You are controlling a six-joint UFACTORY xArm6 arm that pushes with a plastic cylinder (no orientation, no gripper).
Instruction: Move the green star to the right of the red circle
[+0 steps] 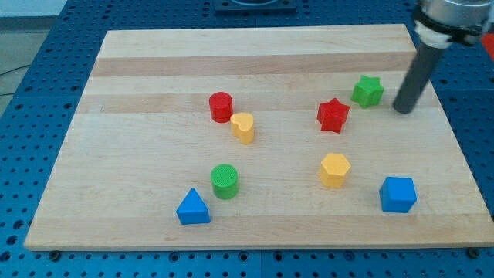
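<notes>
The green star (368, 91) lies at the view's upper right of the wooden board (154, 69). The red circle (221, 106) stands left of centre, far to the star's left. My tip (403, 109) is just right of the green star and slightly below it, a small gap apart from it. The dark rod rises from the tip toward the view's top right corner.
A red star (333, 115) lies just below-left of the green star. A yellow heart (243, 127) touches the red circle's lower right. A yellow hexagon (335, 170), a blue cube (398, 194), a green circle (225, 181) and a blue triangle (192, 208) lie lower down.
</notes>
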